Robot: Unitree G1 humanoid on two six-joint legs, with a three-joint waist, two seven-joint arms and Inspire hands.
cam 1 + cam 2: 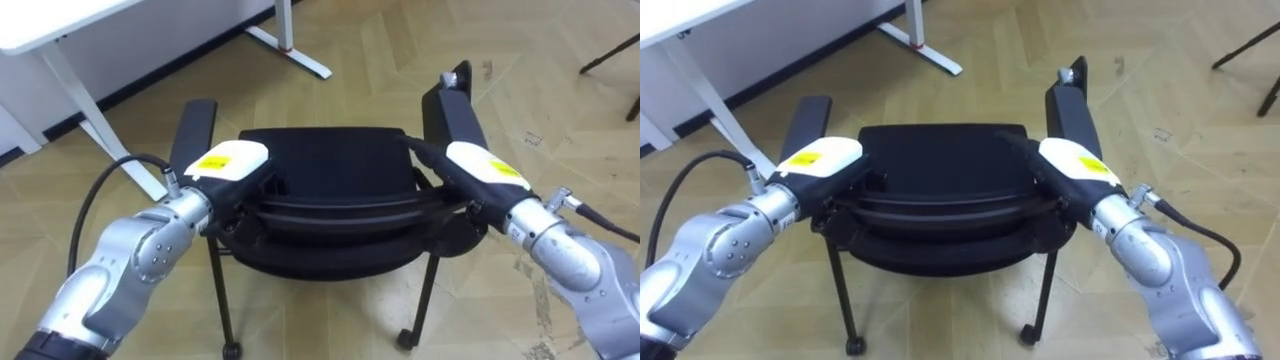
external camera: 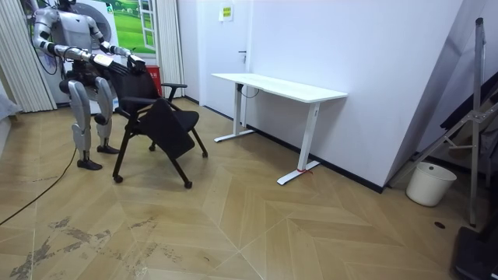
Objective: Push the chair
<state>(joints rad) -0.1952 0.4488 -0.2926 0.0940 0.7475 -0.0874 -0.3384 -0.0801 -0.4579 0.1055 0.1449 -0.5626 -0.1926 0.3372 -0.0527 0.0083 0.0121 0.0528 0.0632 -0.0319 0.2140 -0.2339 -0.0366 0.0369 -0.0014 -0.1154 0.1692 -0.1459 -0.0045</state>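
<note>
**Both hands on the back of the black chair**

The robot stands directly behind a black chair (image 1: 330, 160) with armrests and small casters, on a herringbone wood floor (image 1: 520, 60). Its left hand (image 1: 232, 160) rests at the left end of the backrest's top edge and its right hand (image 1: 485, 168) at the right end – each just inside the armrest on its side. The dark fingers merge with the black frame, so whether they curl round the backrest or lie flat on it cannot be told.

In the room view the robot is upright at the room view's left, arms stretched forward to the chair, which stands with its seat facing away from the robot. A white desk (image 2: 280, 85) stands along the wall well apart from the chair – and a white bucket (image 2: 430, 183) sits on the floor at the far right.
</note>
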